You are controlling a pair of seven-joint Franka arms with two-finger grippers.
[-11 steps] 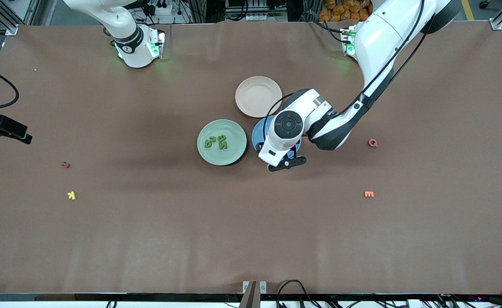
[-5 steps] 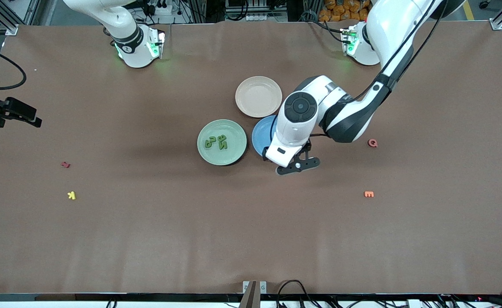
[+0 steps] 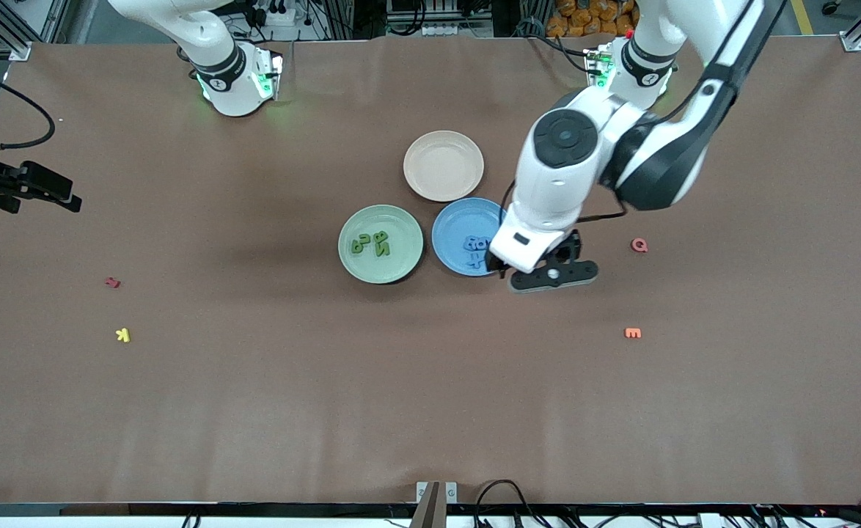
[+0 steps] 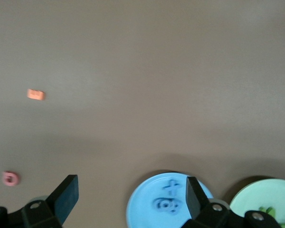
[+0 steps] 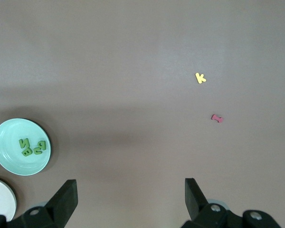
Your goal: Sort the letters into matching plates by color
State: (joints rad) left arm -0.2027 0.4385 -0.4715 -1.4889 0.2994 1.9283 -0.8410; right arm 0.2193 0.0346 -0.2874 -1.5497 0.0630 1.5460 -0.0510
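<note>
The pale green plate [image 3: 357,220] lies mid-table with green letters [image 3: 372,243] clustered in it. Beside it, toward the left arm's end, the blue plate [image 3: 449,227] holds blue letters [image 3: 476,246]. My left gripper [image 3: 542,270] hangs open and empty over the table just past the blue plate's rim. In the left wrist view, its fingers frame the blue plate [image 4: 142,209] and the blue letters [image 4: 171,199]. My right gripper [image 3: 38,188] waits high over the right arm's end, open and empty. The right wrist view shows the green plate [image 5: 9,137] and green letters [image 5: 33,147].
A beige-pink plate [image 3: 444,165] sits farther from the front camera, touching the blue one. A red Q [image 3: 639,245] and an orange E [image 3: 633,333] lie toward the left arm's end. A red letter [image 3: 112,281] and a yellow K [image 3: 123,335] lie toward the right arm's end.
My left arm has risen and swung off the blue plate toward its own end, uncovering the blue letters. My right gripper has drifted slightly farther from the front camera.
</note>
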